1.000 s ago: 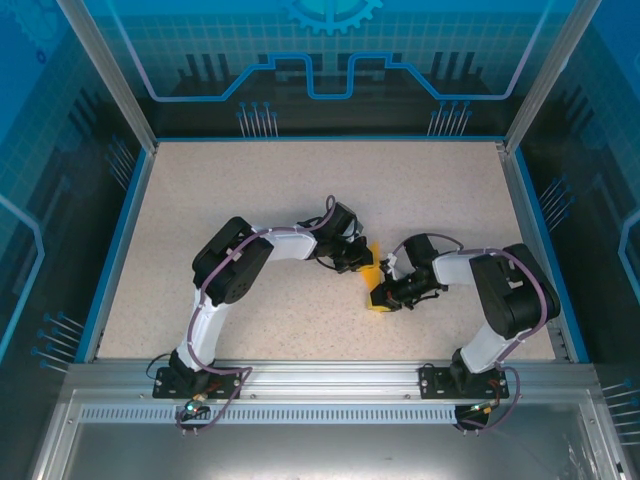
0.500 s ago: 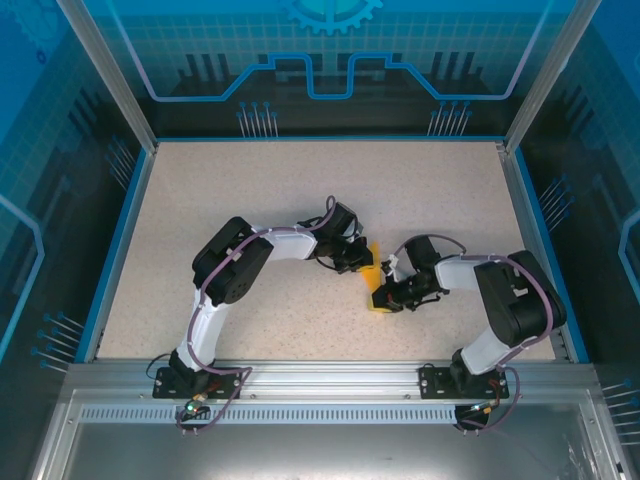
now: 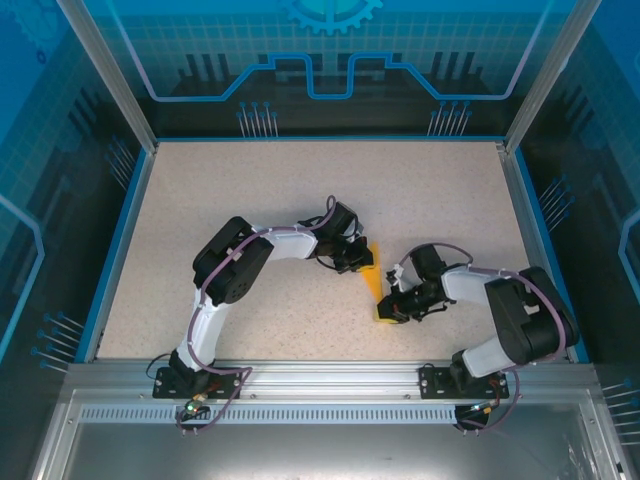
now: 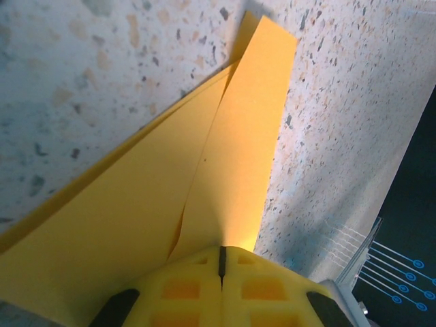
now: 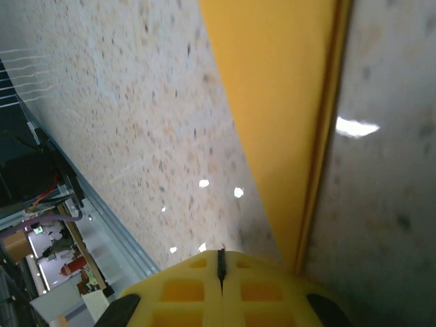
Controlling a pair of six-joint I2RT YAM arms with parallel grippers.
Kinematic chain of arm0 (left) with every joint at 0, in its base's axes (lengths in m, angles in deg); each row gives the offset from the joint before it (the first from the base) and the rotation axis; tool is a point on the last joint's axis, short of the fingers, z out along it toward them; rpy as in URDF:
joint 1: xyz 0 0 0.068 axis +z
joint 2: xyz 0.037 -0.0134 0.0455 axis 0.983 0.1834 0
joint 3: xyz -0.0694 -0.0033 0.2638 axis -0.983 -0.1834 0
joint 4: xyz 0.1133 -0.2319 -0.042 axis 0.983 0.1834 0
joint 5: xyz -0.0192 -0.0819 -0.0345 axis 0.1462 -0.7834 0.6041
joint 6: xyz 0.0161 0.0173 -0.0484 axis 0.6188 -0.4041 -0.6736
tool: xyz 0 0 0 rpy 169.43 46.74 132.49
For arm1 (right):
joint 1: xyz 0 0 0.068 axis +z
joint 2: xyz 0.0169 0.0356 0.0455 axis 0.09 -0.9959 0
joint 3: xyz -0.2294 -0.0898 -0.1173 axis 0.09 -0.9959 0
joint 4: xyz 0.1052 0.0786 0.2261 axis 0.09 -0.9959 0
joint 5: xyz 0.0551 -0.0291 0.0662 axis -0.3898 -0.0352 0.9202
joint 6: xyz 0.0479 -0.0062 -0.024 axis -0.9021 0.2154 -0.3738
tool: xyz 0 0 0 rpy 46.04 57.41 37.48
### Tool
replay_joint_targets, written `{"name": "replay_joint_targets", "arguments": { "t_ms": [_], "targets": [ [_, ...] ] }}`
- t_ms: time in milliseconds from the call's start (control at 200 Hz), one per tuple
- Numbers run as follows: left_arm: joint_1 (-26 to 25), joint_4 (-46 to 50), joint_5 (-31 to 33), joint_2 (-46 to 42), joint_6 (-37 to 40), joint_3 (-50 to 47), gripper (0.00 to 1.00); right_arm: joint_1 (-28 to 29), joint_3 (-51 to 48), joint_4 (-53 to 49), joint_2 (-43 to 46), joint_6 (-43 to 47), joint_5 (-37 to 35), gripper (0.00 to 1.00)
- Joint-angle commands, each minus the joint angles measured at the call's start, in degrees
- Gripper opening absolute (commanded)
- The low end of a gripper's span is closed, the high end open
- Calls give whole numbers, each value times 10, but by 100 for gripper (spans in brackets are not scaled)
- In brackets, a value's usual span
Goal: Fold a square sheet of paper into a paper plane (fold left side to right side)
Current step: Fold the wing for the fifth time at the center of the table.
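Where paper plane lies, left pincer, right pincer closed, touching it.

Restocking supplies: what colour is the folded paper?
The folded paper is plain orange-yellow, clearest in the left wrist view.

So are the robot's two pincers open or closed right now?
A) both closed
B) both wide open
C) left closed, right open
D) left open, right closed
A: the left gripper and the right gripper each have their yellow jaws pressed together, with just a thin dark seam between them, right at the folded orange paper.
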Motion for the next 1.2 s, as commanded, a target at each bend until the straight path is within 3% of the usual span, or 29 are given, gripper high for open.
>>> {"name": "replay_joint_targets", "arguments": {
  "t_ms": [0, 110, 350, 550, 765, 965, 1195],
  "targets": [
    [8, 73, 53, 36, 6, -12, 1, 4, 35, -97, 60, 4, 11, 5],
    [7, 71, 53, 34, 6, -13, 1, -13, 70, -110, 81, 7, 0, 6],
    [7, 70, 53, 32, 5, -15, 1, -23, 92, -48, -11, -10, -23, 4],
    [7, 70, 53, 33, 5, -12, 1, -23, 67, -25, -60, -15, -41, 4],
    [7, 69, 52, 35, 5, -10, 1, -23, 20, -33, -58, -19, -62, 3],
    [7, 72, 53, 32, 7, -9, 1, -23, -17, -58, -13, -28, -76, 3],
    [8, 55, 36, 13, 10, -2, 6, -24, -24, -110, 126, -42, -77, 4]
  ]
}}
